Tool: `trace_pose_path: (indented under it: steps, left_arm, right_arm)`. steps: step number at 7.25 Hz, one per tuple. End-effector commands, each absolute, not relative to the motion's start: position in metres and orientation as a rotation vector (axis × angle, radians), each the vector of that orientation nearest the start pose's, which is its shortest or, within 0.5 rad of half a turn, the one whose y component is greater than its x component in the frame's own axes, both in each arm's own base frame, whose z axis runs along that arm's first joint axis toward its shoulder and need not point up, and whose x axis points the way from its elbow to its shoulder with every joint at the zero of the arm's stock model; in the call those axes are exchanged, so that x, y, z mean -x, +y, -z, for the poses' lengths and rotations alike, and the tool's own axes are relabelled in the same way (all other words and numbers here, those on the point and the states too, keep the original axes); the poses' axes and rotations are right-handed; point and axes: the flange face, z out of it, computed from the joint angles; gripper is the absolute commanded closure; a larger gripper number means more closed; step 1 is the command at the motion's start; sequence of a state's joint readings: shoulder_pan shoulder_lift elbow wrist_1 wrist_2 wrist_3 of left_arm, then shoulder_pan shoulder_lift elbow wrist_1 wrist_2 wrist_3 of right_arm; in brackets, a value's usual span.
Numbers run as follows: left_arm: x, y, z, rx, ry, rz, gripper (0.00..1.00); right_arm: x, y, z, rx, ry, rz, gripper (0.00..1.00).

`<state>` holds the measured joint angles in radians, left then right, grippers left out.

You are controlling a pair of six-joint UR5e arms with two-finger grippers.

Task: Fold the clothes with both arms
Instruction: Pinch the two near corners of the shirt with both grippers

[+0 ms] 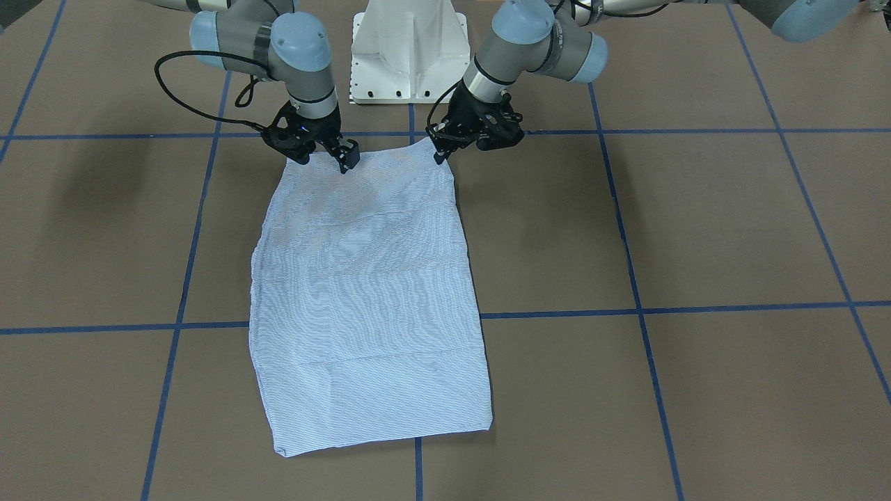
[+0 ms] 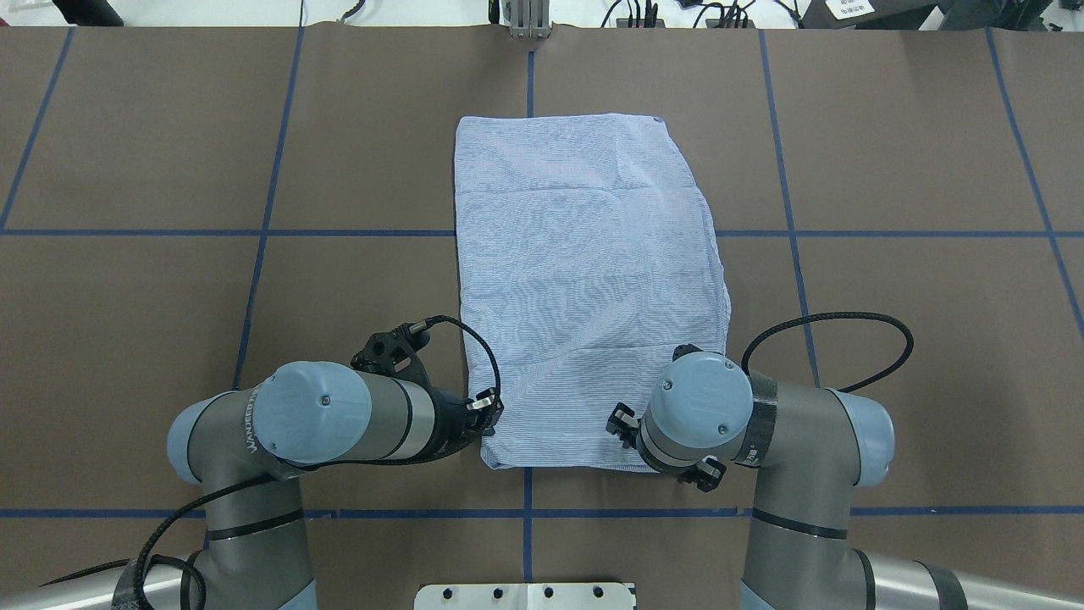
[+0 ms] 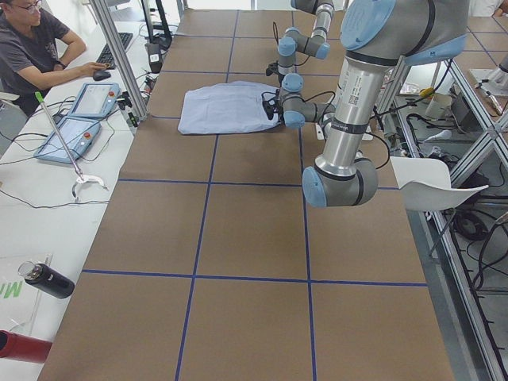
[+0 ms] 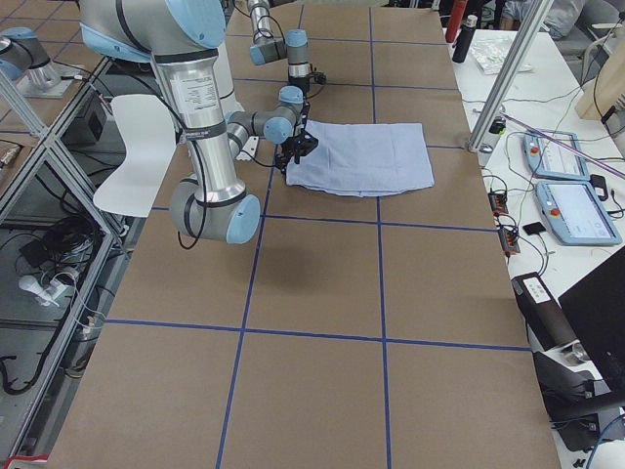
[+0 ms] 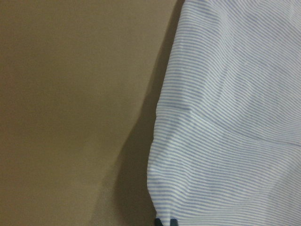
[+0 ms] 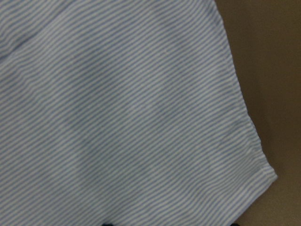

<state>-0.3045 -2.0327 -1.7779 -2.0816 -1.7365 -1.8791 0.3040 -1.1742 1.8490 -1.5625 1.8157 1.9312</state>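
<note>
The clothes are one light blue, finely striped shirt (image 1: pixel 369 292) (image 2: pixel 584 280), folded into a long rectangle that lies flat along the table's middle. My left gripper (image 1: pixel 440 154) (image 2: pixel 489 417) sits at its near left corner. In the left wrist view the fingertips (image 5: pixel 165 221) are together at the cloth's edge (image 5: pixel 235 117), shut on the shirt. My right gripper (image 1: pixel 327 160) (image 2: pixel 622 424) is over the near right corner, fingers apart. Striped fabric (image 6: pixel 131 108) fills the right wrist view, with dark tips only at the bottom edge.
The white pedestal base (image 1: pixel 409 52) stands just behind the shirt's near end. Blue tape lines cross the brown table (image 2: pixel 889 339). A person (image 3: pixel 32 40) sits at a side bench with tablets (image 3: pixel 79 119). A dark bottle (image 3: pixel 48 279) lies there too.
</note>
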Motion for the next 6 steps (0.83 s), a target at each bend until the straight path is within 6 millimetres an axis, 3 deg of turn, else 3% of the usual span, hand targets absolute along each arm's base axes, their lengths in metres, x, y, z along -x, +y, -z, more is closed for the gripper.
trace_pose_path:
  steps: [1,4,6]
  left_arm:
    - [-0.5623,-0.2987,-0.2451,0.150,1.187,0.440,1.00]
    - [-0.5623,-0.2987,-0.2451,0.150,1.187,0.441,1.00]
    - [-0.5621,-0.2986,-0.2458,0.150,1.187,0.441,1.00]
  right_arm:
    - [0.5472,-0.2888,-0.3230,0.256,-0.679,-0.555,0.32]
    - [0.5427,-0.2950,-0.3209,0.253,-0.686,-0.562,0.61]
    - [0.5386,-0.2982,-0.3161,0.253,-0.696,-0.568,0.64]
